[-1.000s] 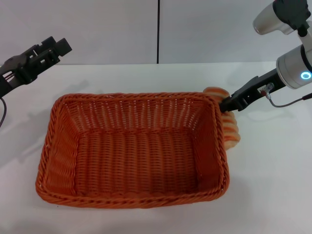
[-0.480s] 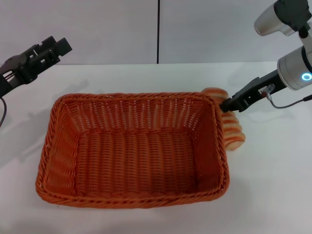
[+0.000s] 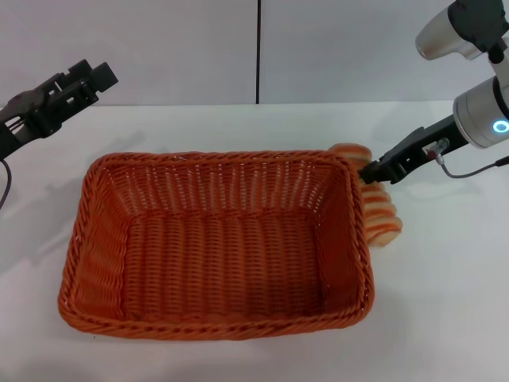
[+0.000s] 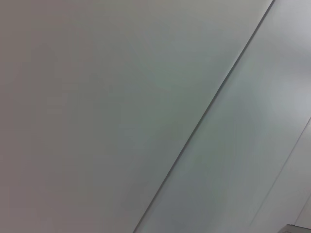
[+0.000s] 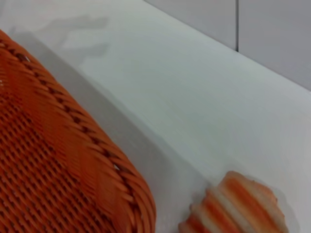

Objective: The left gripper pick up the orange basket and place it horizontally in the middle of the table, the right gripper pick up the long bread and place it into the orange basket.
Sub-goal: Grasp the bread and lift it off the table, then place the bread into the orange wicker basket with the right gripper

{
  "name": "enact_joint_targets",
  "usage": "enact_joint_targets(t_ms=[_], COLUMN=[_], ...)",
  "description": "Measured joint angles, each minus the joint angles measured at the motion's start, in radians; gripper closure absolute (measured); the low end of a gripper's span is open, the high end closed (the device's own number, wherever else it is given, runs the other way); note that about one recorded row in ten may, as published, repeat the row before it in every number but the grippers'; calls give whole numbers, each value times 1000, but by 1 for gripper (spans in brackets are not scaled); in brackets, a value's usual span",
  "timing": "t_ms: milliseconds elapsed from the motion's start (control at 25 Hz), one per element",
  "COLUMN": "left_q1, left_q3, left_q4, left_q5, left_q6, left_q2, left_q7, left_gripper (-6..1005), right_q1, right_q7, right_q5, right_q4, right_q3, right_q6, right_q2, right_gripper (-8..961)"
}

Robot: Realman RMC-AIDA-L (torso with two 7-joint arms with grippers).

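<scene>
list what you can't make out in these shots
- Long bread: head view, its near-basket side is hidden by the orange basket rim; right wrist view cuts it off at the edge.
- Right gripper: whether shut, fingertips merge with the bread.
- Left gripper: absent from left wrist view, which shows only wall.

Long bread (image 3: 380, 210) nudged rightward, away from orange basket (image 3: 215, 247).

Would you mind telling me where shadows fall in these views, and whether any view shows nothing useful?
Head view: the orange basket throws a soft shadow along its left side on the table. Right wrist view: a grey shadow band runs beside the basket rim toward the long bread. Left wrist view: only a plain wall with a dark seam.
</scene>
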Motion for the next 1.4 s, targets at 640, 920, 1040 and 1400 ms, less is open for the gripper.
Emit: enact_joint_targets(t_ms=[640, 920, 1040, 1400], left_q1=[-9, -10, -9, -10], left_q3=[0, -4, -6, -7], left_q4=[-9, -9, -9, -9], left_q5=[0, -1, -4, -3], left_q6=[-1, -1, -1, -1], left_q2=[1, 1, 2, 3], left_q7=[0, 0, 2, 2], left_gripper=[217, 217, 218, 217], right_q1=[-134, -205, -262, -248], right_q7=[41, 56, 45, -5], right_q5=[76, 185, 370, 655], right_q4=[-247, -411, -501, -531], right_q3=[21, 111, 135, 74], right_q6=[-68, -99, -122, -282], right_q2=[2, 7, 3, 14], right_gripper=[941, 946, 945, 950])
